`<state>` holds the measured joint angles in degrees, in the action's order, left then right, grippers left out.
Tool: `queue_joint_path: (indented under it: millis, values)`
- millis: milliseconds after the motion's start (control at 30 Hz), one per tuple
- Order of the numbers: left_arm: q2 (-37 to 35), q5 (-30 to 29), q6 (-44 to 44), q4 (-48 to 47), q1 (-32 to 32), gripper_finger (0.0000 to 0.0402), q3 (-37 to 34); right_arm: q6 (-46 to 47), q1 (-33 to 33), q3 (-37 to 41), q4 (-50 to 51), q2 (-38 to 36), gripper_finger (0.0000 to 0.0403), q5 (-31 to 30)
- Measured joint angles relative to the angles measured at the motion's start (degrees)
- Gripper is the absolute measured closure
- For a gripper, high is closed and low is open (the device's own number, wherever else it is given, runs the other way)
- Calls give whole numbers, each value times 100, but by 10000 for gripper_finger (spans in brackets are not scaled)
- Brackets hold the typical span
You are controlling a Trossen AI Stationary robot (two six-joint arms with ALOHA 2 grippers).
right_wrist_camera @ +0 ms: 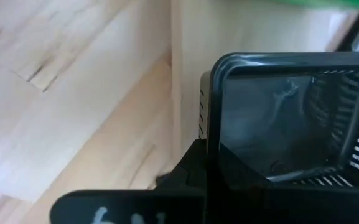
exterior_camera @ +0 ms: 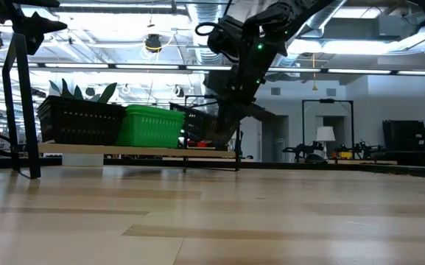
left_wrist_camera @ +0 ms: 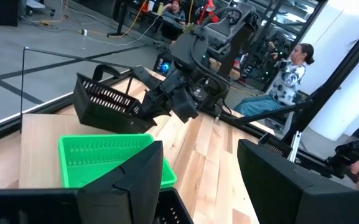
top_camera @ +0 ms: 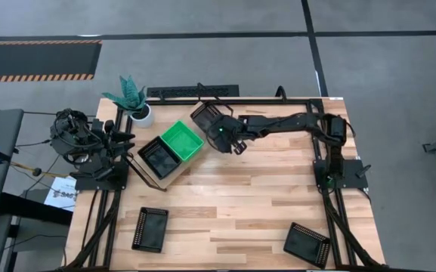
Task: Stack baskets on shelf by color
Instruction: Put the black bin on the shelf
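Five baskets show from above: four black and one green. The green basket (top_camera: 182,140) and a black basket (top_camera: 158,157) sit side by side on the shelf (top_camera: 174,174), a light-wood board lying at an angle toward the table's (top_camera: 255,204) far left corner, near a potted plant (top_camera: 131,98). Two more black baskets lie flat on the table near its front edge, one toward the left corner (top_camera: 150,228) and one toward the right corner (top_camera: 307,244). The fifth, a black one (top_camera: 208,117), hangs tilted in the air just beyond the green basket.

The right gripper (top_camera: 229,136) is clamped on that tilted basket's rim, its fingers pressed nearly together; in its own wrist view the basket (right_wrist_camera: 291,118) fills the right part of the frame and the fingertips are hidden behind the rim. From table height the held basket (exterior_camera: 197,125) is hard to make out against the arm.

The left gripper (top_camera: 119,140) waits at the table's left edge beside the shelf, its fingers (left_wrist_camera: 129,180) spread apart and holding nothing.

Whether the held basket touches the shelf cannot be told.
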<state>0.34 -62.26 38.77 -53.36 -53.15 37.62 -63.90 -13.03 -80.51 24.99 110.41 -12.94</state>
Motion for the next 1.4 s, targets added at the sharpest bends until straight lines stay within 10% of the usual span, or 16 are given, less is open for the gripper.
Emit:
queue_joint_path:
  millis: [500,1400]
  values:
    - [2,-76,-7,2,0,203,0,-364,-106,0,-278,52,379,264]
    - [0,-72,-5,9,0,203,0,15,-276,0,-990,52,226,235]
